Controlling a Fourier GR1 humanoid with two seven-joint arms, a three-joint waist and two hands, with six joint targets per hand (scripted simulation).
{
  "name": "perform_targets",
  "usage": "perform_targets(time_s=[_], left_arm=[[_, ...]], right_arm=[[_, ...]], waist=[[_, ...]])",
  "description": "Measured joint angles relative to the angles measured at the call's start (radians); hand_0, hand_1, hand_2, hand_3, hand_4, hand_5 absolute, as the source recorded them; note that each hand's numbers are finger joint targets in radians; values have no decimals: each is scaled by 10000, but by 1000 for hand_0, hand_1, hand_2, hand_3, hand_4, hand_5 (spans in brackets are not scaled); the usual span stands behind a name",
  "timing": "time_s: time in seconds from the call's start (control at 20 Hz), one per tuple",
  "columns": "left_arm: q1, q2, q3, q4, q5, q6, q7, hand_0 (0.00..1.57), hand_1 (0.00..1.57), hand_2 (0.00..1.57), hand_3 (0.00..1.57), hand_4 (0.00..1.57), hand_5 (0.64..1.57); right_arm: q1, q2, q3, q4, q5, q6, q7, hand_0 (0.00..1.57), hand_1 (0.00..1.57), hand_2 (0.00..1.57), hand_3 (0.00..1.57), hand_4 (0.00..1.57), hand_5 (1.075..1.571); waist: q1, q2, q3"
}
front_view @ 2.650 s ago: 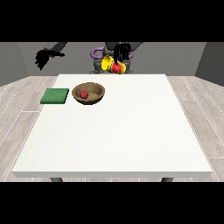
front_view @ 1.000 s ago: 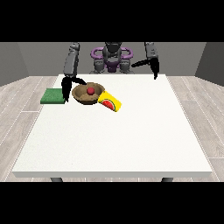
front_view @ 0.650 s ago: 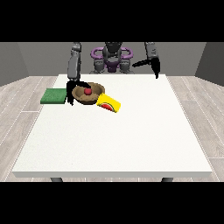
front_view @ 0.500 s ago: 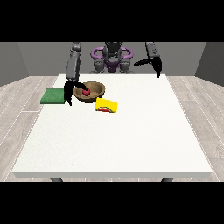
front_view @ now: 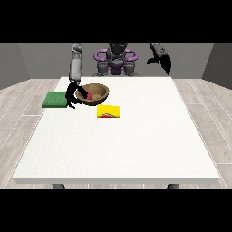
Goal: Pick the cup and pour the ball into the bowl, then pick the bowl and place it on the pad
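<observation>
A brown bowl point(front_view: 96, 90) sits tilted near the table's far left, with a red ball point(front_view: 89, 96) inside it. The hand at the view's left point(front_view: 72, 95) is at the bowl's left rim, its fingers curled onto the rim. A yellow cup point(front_view: 109, 111) with a red patch lies on its side on the table just in front of the bowl, with no hand on it. The green pad point(front_view: 55, 99) lies flat to the left of the bowl. The hand at the view's right point(front_view: 163, 62) hangs raised above the table's far edge, holding nothing.
The white table point(front_view: 122, 145) stretches wide towards the camera. The robot's body point(front_view: 116, 61) stands behind the far edge.
The cup has rolled off the bowl's side and now lies apart in front of it. The hand at the view's left has closed in on the bowl's rim, and the bowl has tipped and lifted a little.
</observation>
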Motion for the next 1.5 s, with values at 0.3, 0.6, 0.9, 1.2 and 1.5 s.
perform_targets(time_s=[0.3,0.6,0.9,1.2,1.5], left_arm=[[660,158,594,1134,377,-177,-298,0,0,0,0,996,1410],[1118,324,1157,1967,461,34,-361,0,0,0,0,997,1410],[1332,748,1640,2059,691,-280,-671,0,0,0,0,1029,1430],[1011,1040,2084,2042,1053,-598,-746,0,0,0,0,1289,1510],[746,2937,3697,2215,2407,-2163,-1021,0,0,0,0,1289,1571]], right_arm=[[-485,-116,904,-9,816,-535,3327,1571,1571,1571,858,823,1564],[-1274,-509,1483,-634,1142,146,5857,1571,1571,1571,716,799,1569],[-1181,-1294,1072,-1127,756,1081,6288,1571,1571,1571,677,788,1570],[-1032,-1974,612,-1285,571,1580,5909,1571,1571,1571,0,888,1571],[-602,-2662,-36,-1049,259,1859,4930,1571,1571,1571,0,869,1570]], waist=[[-719,-1374,240],[-1858,-2455,320],[-2220,-2244,348],[-2175,-1626,356],[-1785,-935,356]])
